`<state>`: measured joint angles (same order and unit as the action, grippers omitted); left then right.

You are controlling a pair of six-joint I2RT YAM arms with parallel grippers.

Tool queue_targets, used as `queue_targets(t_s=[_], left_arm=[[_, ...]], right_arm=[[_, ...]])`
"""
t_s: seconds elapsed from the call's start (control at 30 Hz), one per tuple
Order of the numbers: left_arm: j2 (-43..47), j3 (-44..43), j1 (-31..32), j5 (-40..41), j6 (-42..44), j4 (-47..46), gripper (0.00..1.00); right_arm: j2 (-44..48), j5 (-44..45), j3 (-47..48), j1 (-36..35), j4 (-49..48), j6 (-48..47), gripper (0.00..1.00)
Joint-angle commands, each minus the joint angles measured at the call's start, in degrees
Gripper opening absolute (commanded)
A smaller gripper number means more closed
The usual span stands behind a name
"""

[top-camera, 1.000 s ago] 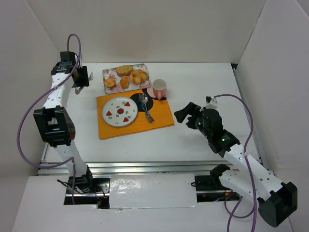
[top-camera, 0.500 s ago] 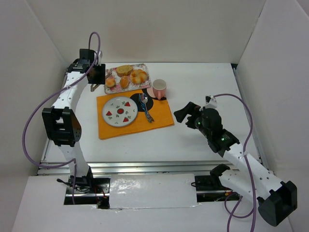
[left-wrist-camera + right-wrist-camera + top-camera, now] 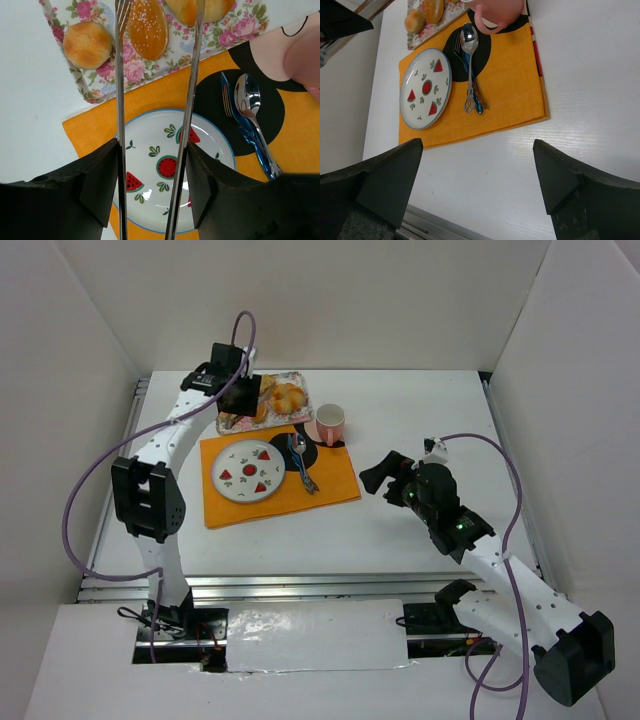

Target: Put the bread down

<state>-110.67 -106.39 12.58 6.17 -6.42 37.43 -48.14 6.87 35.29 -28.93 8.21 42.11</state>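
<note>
Approach to grasp: left hand (image 3: 159,12) hovers, fingers apart, framing the bread (image 3: 147,27).
Bread lies on floral tray (image 3: 225,30) at 12 o'clock of the plate (image 3: 210,150); I'd next lower, close gently, carry to plate.

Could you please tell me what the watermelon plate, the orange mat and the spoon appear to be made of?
The plate looks like glazed ceramic: it is glossy white with printed watermelon slices and a blue rim, though melamine is possible. The mat appears to be woven cloth, matte with a faint weave. The spoon seems to be polished metal, its bowl mirror-bright.
</note>
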Motion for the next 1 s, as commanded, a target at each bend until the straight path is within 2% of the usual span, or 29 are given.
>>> queue_targets(t_s=[0.0,0.4,0.97], left_arm=[[-2.26,-1.98,0.34,2.52,-1.41,-2.18,0.65],[-3.94,0.92,0.87,5.25,-2.02,-4.82,0.65],[-7.89,1.89,0.87,4.99,-2.81,-5.61,0.63]], right_arm=[[0.06,0.42,3.03,0.19,-1.53,-0.89,1.0],[-0.02,0.33,3.03,0.19,-1.53,-0.97,1.0],[0.33,0.33,2.94,0.1,-1.53,-0.97,1.0]])
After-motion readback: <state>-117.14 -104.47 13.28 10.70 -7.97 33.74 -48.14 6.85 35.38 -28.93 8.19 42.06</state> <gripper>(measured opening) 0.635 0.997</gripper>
